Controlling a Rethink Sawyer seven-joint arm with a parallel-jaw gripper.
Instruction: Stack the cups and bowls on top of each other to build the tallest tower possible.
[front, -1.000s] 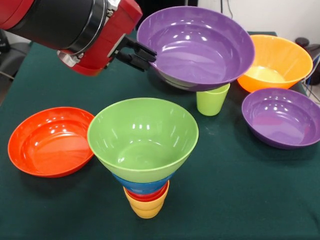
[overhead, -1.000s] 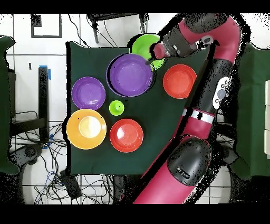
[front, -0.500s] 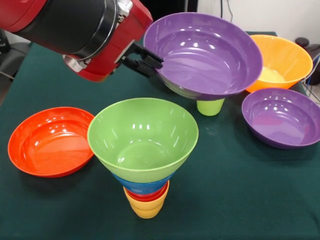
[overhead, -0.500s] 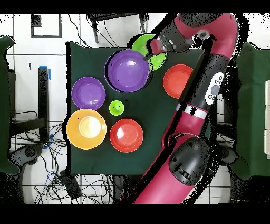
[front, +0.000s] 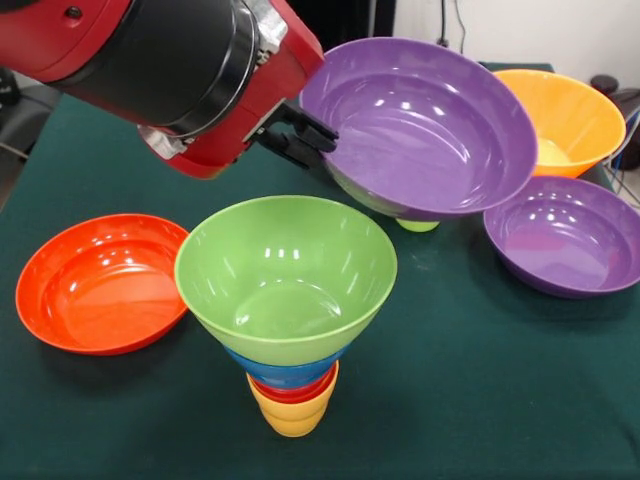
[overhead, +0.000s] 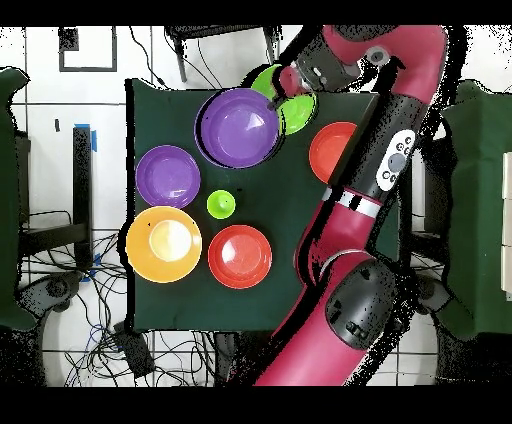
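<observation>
My gripper (front: 311, 136) is shut on the left rim of a large purple bowl (front: 428, 128), which hangs tilted in the air behind and to the right of the tower. The tower stands at the front: a yellow cup (front: 292, 414) lowest, a red cup (front: 297, 391), a blue bowl (front: 284, 368) and a wide light green bowl (front: 285, 268) on top. In the overhead view the held purple bowl (overhead: 238, 127) overlaps the edge of the green bowl (overhead: 297, 110), with the gripper (overhead: 276, 104) between them. The light green cup (front: 418, 225) is almost hidden under the held bowl.
A red-orange bowl (front: 95, 280) lies left of the tower. A second purple bowl (front: 565, 235) and the large orange bowl (front: 570, 105) sit at the right. The overhead view also shows another red-orange bowl (overhead: 239, 256) and the green cup (overhead: 221, 204).
The gripper has carried the purple bowl toward the tower and closer to the front camera. The bowl now hides nearly all of the light green cup.
</observation>
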